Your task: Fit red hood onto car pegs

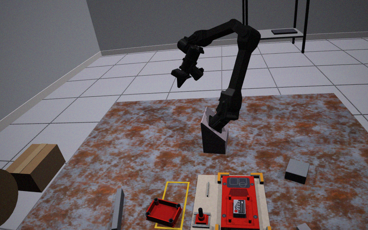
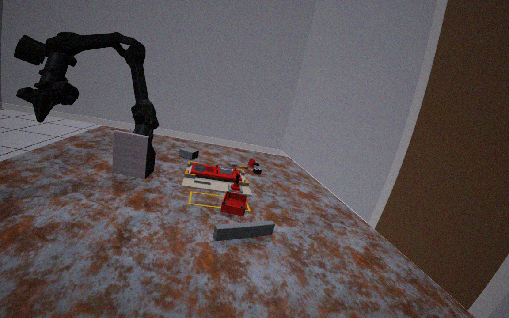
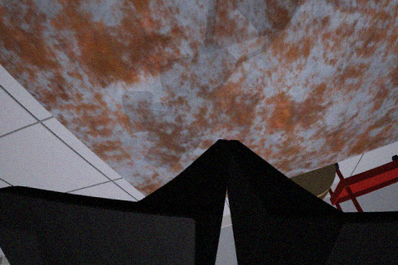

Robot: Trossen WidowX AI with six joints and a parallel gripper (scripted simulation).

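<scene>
The red hood (image 1: 164, 210) (image 2: 234, 202) lies on the table with its open side up and roof down, turned slightly, over one side of a yellow outline. Its corner bosses show dark holes. The red chassis (image 1: 225, 206) (image 2: 230, 177) sits in the jig (image 1: 201, 186) (image 2: 216, 187), a pale board with orange corner brackets. The engine block (image 1: 239, 208) (image 2: 226, 170) stands on the deck among the upright pegs (image 1: 229, 197) (image 2: 216, 168). My gripper (image 1: 178, 86) (image 2: 39, 120) (image 3: 227, 149) is shut and empty, high above the table's far part, well away from the hood and chassis.
A grey bar (image 1: 118, 208) (image 2: 244, 230) lies beyond the hood, away from the jig. A grey block (image 1: 297, 169) (image 2: 188, 153) lies on the jig's other side. A red part with a black post (image 1: 200, 218) (image 2: 236, 187) stands on the jig board, between hood and chassis.
</scene>
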